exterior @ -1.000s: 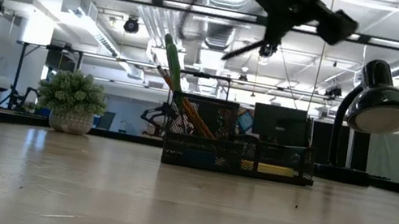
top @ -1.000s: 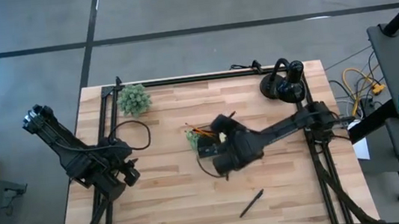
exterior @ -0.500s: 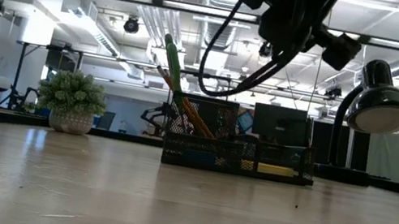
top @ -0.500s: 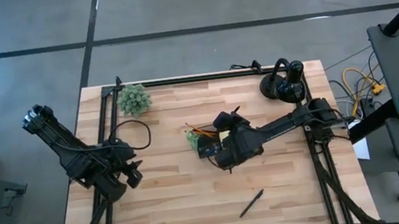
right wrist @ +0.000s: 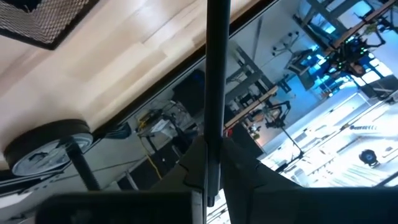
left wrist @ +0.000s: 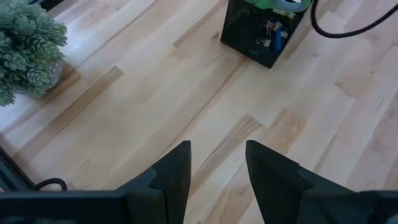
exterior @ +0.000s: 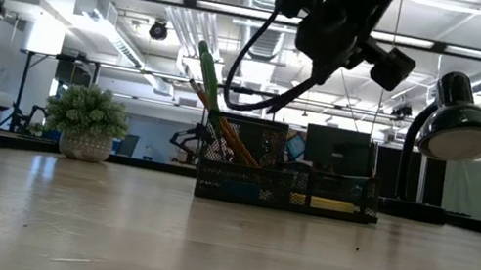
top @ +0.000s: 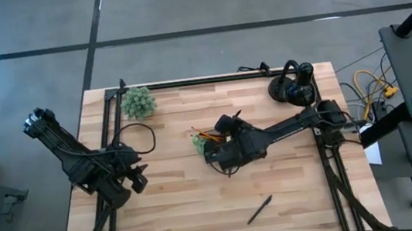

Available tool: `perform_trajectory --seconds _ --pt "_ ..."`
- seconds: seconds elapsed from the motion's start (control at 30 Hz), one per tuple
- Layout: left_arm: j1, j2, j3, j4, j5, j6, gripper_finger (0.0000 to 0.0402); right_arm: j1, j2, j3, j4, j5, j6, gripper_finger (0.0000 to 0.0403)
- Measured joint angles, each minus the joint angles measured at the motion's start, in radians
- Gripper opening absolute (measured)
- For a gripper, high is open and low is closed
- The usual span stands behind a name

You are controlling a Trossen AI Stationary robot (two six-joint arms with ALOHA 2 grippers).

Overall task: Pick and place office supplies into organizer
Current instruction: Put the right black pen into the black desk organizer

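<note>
The black mesh organizer point(top: 208, 143) stands mid-table; orange pencils and the green-handled scissors point(exterior: 206, 71) stand upright in it. My right gripper point(top: 228, 128) hangs over it, shut on a black pen point(right wrist: 217, 74). Another black pen point(top: 259, 210) lies flat on the table near the front edge. My left gripper point(left wrist: 217, 167) waits open and holds nothing, raised above the table's left side, with the organizer point(left wrist: 261, 30) ahead of it. My right gripper pinches the black pen between its two fingers point(right wrist: 194, 163), near one end of the shaft point(right wrist: 213, 144). The rest of the pen runs straight out past the fingertips, toward the table's far right. The pen is lifted clear, above the organizer.
A small green potted plant point(top: 139, 102) stands at the far left corner. A black desk lamp point(top: 293, 87) stands at the far right, its shade point(exterior: 465, 127) to the right of the organizer in the low view. Bare wood lies along the table's near side.
My right gripper has sunk above the organizer and has rolled at the wrist. It has stayed shut on the pen, which has turned with it.
</note>
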Motion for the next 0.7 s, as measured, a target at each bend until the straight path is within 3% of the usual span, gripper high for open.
perform_trajectory --seconds 0.7 --pt "0.000 0.000 0.000 0.016 -0.026 0.003 0.0139 -0.046 0.050 0.005 0.112 -0.031 -0.096 0.0042"
